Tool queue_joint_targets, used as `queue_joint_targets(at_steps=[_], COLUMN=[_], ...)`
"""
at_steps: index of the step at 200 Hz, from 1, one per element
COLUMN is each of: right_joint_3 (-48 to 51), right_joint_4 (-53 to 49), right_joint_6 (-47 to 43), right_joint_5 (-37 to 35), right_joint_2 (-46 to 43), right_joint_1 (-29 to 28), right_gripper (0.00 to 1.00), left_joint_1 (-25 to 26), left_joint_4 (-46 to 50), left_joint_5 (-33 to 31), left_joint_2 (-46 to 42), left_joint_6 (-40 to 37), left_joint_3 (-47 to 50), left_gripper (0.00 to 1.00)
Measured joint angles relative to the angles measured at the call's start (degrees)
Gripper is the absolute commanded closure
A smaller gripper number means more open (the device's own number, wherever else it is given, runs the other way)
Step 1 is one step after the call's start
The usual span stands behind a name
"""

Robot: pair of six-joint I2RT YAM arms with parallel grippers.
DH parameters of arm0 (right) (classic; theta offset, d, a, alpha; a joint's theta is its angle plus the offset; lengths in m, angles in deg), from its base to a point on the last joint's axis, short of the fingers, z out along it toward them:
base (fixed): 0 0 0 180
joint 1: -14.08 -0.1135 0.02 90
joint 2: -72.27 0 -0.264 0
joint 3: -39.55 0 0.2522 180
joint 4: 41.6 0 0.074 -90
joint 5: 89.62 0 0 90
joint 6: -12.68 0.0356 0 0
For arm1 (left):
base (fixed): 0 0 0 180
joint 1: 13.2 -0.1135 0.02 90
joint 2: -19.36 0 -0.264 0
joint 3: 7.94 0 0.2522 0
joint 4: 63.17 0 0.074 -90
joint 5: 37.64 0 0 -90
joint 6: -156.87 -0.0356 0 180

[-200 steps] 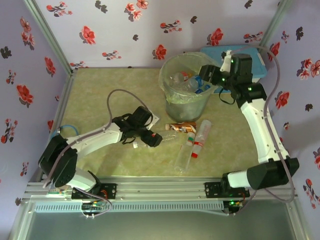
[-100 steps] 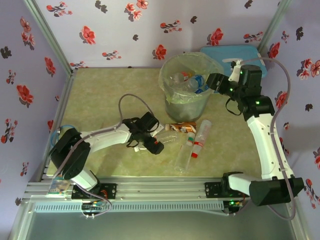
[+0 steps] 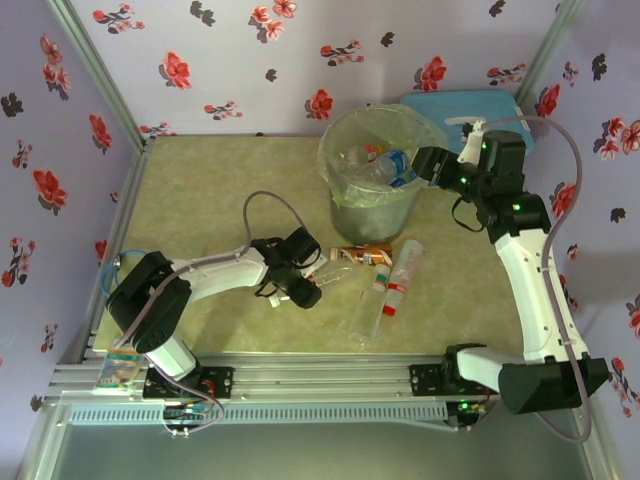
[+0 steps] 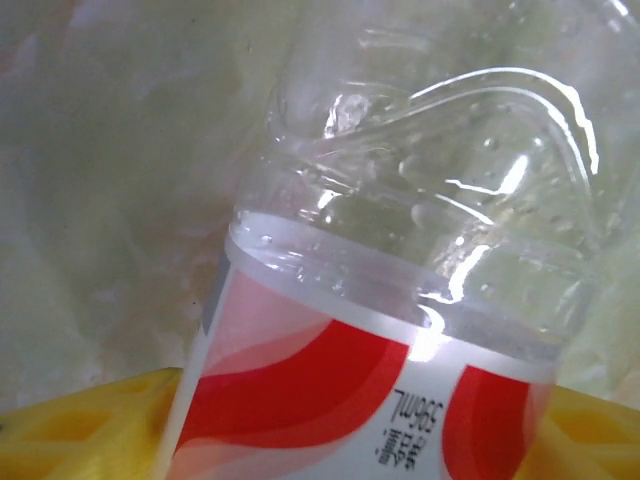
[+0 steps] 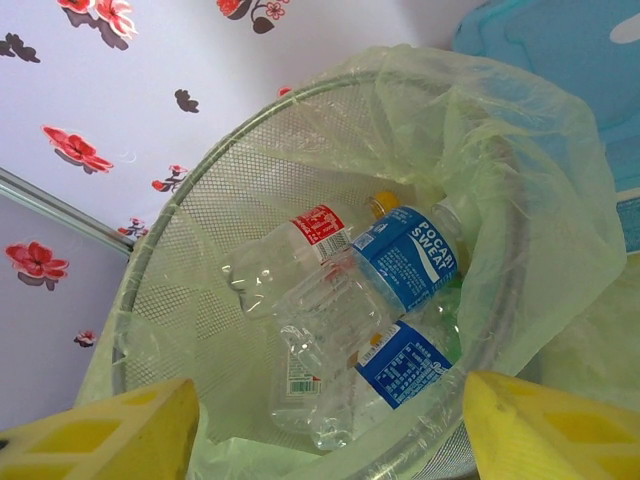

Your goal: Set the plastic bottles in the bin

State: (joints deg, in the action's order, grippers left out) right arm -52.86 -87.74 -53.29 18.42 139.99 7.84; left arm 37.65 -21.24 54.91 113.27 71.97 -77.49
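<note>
Left wrist: clear ribbed bottle [image 4: 400,300], red-white label, clamped between left fingers [image 4: 90,425]. Right wrist: right fingers [image 5: 110,430] spread, empty, over bag-lined mesh bin [image 5: 300,130] holding crumpled bottles [image 5: 405,255]. Overhead: more bottles [image 3: 397,275] on desk [image 3: 200,190].

A clear plastic bottle with a red-and-white label [image 4: 420,250] sits close between two yellow fingertips [image 4: 90,430], over a pale green tabletop [image 4: 120,180].

One bin [image 3: 365,215] stands on the bench [image 3: 220,190]. Inside the bin lie at least four plastic bottles [image 5: 405,262]. In front of the bin lie three clear bottles [image 3: 405,268] and one brown-orange bottle [image 3: 362,256]. Behind it sits one blue-lidded box [image 3: 455,103].
</note>
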Motion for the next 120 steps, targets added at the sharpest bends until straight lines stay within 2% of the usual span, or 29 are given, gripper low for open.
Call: queue_joint_targets(at_steps=[54, 120], right_joint_3=[-1.4, -1.4], right_joint_4=[0.1, 2.6], right_joint_6=[0.4, 3.0], right_joint_5=[2.1, 7.5], right_joint_2=[-0.2, -1.0], right_joint_1=[0.0, 0.0], right_gripper=[0.29, 0.29], left_joint_1=[0.3, -0.4], left_joint_4=[2.6, 5.9], left_joint_5=[-0.9, -4.0], left_joint_2=[-4.2, -25.0], left_joint_6=[-0.1, 0.1], left_joint_3=[0.0, -0.6], left_gripper=[0.35, 0.36])
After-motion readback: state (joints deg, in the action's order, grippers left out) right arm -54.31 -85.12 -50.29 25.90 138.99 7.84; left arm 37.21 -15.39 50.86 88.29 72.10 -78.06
